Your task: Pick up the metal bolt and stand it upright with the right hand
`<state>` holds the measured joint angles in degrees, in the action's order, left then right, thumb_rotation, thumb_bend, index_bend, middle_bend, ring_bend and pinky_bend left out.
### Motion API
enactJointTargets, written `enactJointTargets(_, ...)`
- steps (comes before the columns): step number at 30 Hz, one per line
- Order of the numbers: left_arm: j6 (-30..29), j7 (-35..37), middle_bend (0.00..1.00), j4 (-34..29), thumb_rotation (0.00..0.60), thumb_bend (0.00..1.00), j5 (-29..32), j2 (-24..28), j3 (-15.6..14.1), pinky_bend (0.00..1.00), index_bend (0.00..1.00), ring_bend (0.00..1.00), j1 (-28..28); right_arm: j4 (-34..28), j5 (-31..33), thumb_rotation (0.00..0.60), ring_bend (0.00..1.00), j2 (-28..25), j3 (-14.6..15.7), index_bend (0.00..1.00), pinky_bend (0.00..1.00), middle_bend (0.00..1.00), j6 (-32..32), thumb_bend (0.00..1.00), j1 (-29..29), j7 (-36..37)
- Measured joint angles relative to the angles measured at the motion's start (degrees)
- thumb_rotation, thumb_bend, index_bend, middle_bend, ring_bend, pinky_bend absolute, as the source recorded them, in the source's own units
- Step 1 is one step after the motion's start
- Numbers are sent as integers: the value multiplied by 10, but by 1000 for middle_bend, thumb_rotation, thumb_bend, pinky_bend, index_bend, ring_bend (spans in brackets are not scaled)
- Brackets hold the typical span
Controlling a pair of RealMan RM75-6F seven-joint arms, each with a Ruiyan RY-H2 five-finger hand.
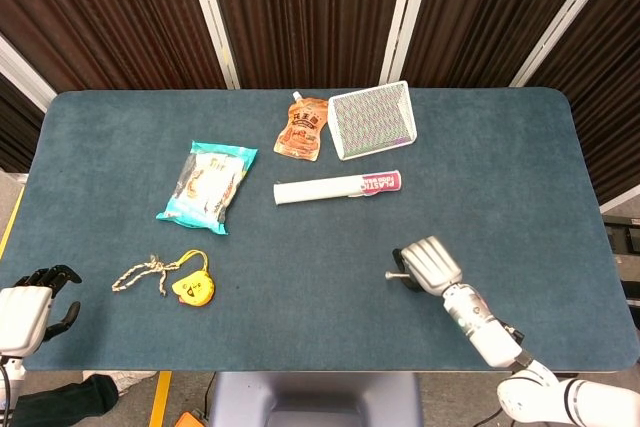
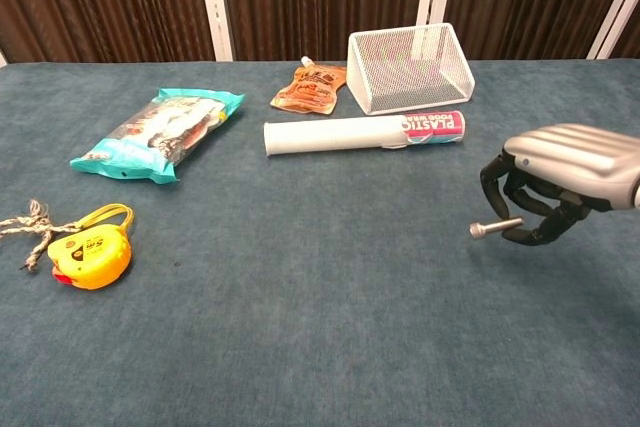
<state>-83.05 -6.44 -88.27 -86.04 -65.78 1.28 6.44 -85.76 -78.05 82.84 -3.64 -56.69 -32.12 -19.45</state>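
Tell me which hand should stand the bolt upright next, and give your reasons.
The right hand. It already holds the metal bolt, lying sideways in its fingers, apparently lifted off the table. The left hand sits at the near left edge, far from the bolt and holding nothing.

Right hand (image 2: pixel 560 179): silver-grey ribbed shell over the back, black fingers (image 2: pixel 512 192) beneath. Wrist (image 1: pixel 462 305): silver cylinder with darker ring seams, joined to a white forearm (image 1: pixel 570 402) (glossy, rounded casing). Left hand (image 1: pixel 30 302): white block-shaped palm housing, black fingers (image 1: pixel 52 274); a thin cable below it at the frame edge.
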Motion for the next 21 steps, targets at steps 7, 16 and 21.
enactJointTargets(7, 3, -3, 326, -2, 600, 374, 1, 0, -1, 463, 413, 328, 0, -29, 9, 600, 973, -23, -4, 800, 1000, 939, -7, 400, -12, -126)
enactJointTargets(16, 6, -5, 326, -4, 600, 374, 4, 1, -1, 462, 413, 331, 1, -29, 4, 600, 972, -39, 10, 810, 1000, 939, -3, 413, -35, -254)
enactJointTargets(21, 5, -6, 326, -3, 600, 374, 5, 1, -1, 463, 413, 332, 1, 1, -13, 600, 970, -37, 26, 817, 1000, 939, 7, 424, -45, -279)
